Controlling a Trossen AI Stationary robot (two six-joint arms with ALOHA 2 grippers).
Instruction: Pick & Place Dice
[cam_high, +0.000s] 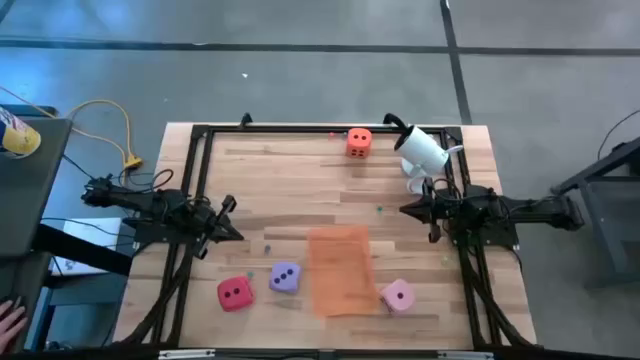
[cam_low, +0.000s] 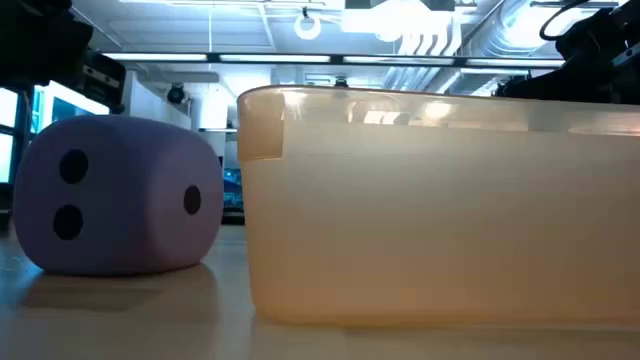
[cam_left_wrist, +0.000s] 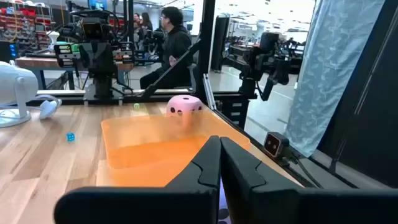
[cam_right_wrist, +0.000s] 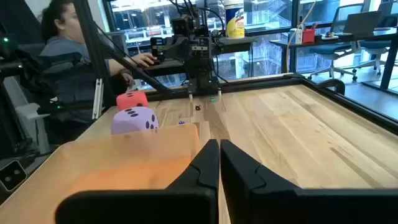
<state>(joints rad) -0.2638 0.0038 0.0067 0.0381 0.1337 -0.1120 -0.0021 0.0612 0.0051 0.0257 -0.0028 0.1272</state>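
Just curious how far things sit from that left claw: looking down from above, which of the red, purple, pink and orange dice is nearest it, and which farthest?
From the left gripper:
1. Red die, near edge, and purple die, beside it: too close to call.
3. Orange die, far edge.
4. Pink die, right of the bin.

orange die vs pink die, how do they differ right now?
Colour: the orange die is orange, the pink die pale pink. Place: the orange die sits at the table's far edge, near the white camera; the pink die sits at the near edge, right beside the orange bin. Company: the orange die stands alone, the pink die shares the near side with two others. Both are pipped cubes, ungripped.
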